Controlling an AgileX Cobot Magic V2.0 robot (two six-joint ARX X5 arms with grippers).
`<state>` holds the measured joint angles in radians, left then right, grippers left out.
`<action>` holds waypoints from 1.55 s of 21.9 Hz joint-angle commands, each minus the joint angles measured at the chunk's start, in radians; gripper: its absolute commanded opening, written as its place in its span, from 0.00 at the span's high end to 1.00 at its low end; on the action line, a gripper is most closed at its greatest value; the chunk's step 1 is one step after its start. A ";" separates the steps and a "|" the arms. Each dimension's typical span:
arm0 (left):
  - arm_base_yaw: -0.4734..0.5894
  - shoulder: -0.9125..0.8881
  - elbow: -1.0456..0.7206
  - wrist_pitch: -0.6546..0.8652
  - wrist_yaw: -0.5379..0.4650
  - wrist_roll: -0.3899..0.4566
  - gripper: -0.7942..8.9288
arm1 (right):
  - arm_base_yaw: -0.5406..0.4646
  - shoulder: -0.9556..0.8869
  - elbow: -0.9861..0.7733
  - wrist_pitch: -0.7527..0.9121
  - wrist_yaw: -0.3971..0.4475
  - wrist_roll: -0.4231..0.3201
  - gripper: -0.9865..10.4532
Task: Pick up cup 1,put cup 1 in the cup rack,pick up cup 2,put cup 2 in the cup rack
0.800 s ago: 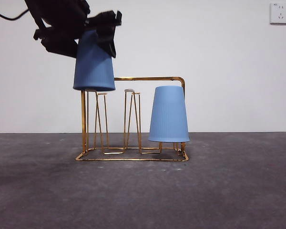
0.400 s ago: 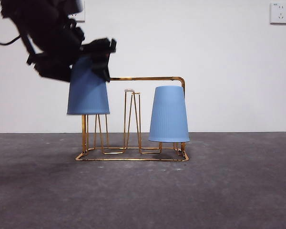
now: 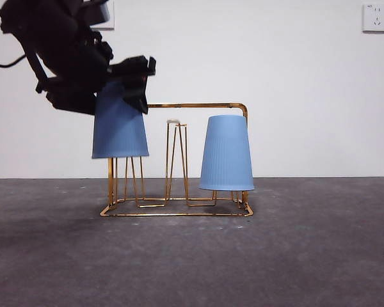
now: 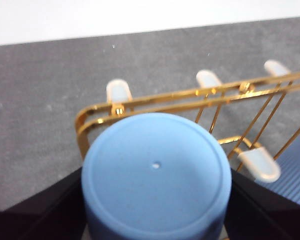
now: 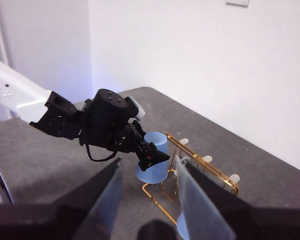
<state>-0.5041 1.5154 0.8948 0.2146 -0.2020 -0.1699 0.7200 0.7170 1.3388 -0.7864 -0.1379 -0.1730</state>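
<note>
Lowering of cup 2 (image 3: 120,125) onto the cup rack (image 3: 198,106) is judged the step in hand.

Front view: cup 2 is held upside down by the left hand (image 3: 125,77), clamped near its closed base, slightly tilted. Its rim hangs over the pegs at one end of the rack; whether it touches them cannot be told. Cup 1 (image 3: 226,153) is already seated inverted on a peg at the other end, rim clear of the table (image 3: 192,256). The middle peg (image 3: 176,160) is bare.

Left wrist view: the closed base of cup 2 (image 4: 156,172) fills the frame, gripped between the two black jaws at its sides. The rack's top bar (image 4: 190,95) and white-capped peg tips (image 4: 119,91) are seen just beyond it, so the cup is close to the rack's end.

Right wrist view: the right hand (image 5: 147,192) is parked well back and high, jaws partly open, nothing held. The left hand (image 5: 147,155), cup 2 (image 5: 152,162) and the rack (image 5: 210,170) are seen from afar.

Handling, as a judgement: the cup looks like light, thin ribbed plastic, stiff enough but easily squeezed out of round, and likely slippery. Grip is best kept on the narrow closed end, where the wall is stiffest. The wire rack looks light and could be dragged or tipped if the rim catches a peg.
</note>
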 commanded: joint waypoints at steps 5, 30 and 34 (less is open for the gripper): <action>-0.008 0.092 -0.005 0.031 0.004 -0.032 0.93 | 0.000 0.000 -0.006 0.000 0.001 -0.003 0.75; -0.014 0.064 -0.005 -0.020 0.023 -0.073 0.41 | 0.000 0.000 -0.006 -0.025 0.027 -0.013 0.75; -0.014 0.000 -0.005 -0.092 0.027 -0.073 0.37 | 0.000 0.000 -0.006 -0.025 0.026 -0.015 0.75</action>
<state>-0.5144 1.5139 0.9005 0.1219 -0.1764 -0.2382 0.7197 0.7170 1.3388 -0.8188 -0.1120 -0.1810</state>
